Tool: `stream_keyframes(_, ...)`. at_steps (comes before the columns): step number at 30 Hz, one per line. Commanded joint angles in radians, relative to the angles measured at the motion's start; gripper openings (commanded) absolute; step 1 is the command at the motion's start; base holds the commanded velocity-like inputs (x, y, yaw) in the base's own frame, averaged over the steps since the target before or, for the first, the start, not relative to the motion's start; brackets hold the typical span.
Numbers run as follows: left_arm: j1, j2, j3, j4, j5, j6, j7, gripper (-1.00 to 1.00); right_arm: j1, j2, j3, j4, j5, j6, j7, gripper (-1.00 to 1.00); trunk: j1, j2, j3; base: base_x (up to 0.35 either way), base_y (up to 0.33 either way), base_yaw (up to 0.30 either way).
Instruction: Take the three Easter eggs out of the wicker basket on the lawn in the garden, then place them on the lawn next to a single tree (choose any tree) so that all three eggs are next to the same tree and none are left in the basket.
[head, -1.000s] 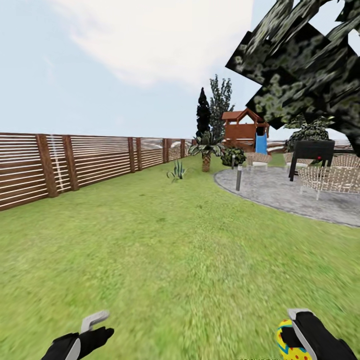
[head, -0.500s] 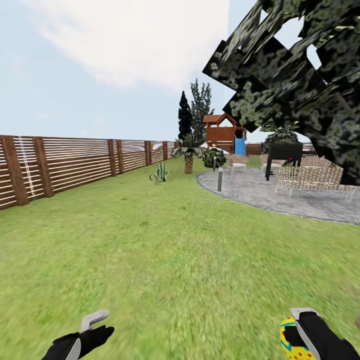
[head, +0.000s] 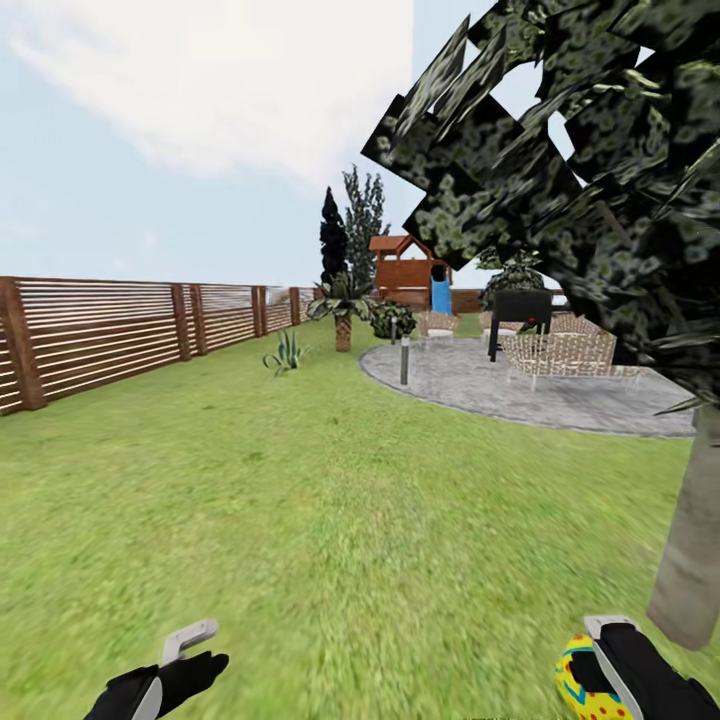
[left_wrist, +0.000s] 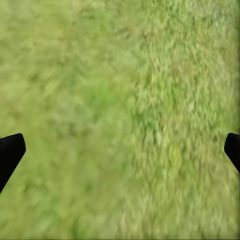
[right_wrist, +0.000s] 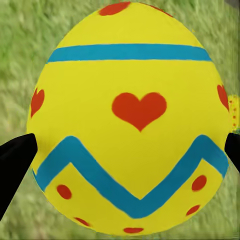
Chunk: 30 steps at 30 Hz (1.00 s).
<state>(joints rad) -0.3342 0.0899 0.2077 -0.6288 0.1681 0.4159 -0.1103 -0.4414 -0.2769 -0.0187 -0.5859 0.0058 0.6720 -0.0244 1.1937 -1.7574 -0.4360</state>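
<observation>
well, the right gripper (head: 600, 670) holds one egg (head: 585, 682) between its fingers; in the right wrist view the egg (right_wrist: 131, 120) sits between the two black fingertips (right_wrist: 15, 160), yellow with blue bands and red marks, one of them a heart. the left gripper (head: 185, 660) carries nothing, and its fingers (left_wrist: 10, 155) stand wide apart over bare lawn (left_wrist: 120, 110).

in the head view the tree (head: 690, 540) stands at about 4 o'clock, its pale trunk near the right gripper and its dark foliage at 1 o'clock. the lawn (head: 330, 500) lies open ahead, with a fence (head: 110, 330) at 9 o'clock and a grey patio (head: 520, 390) at 3 o'clock.

i judge the task is in the middle: this egg is out of the basket but not yet put down. where the other two eggs are, i cannot tell. what is left for this egg is to lower it on the grass beside the trunk and release it.
</observation>
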Motion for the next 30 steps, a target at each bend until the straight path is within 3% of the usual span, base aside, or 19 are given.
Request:
stream_keyframes(1,0.0,0.0,0.004,-0.002,0.005,0.007,-0.003,1.0,-0.001,0.001,-0.001,-0.001,0.0,0.004,-0.002,-1.0,0.0,-0.001,0.0,0.0,0.0,-0.248)
stream_keyframes(30,0.0,-0.001,0.004,-0.002,0.006,0.007,-0.005,1.0,-0.001,0.002,-0.001,0.0,0.001,0.004,-0.003,-1.0,0.0,-0.001,0.028,0.0,0.0,-0.248)
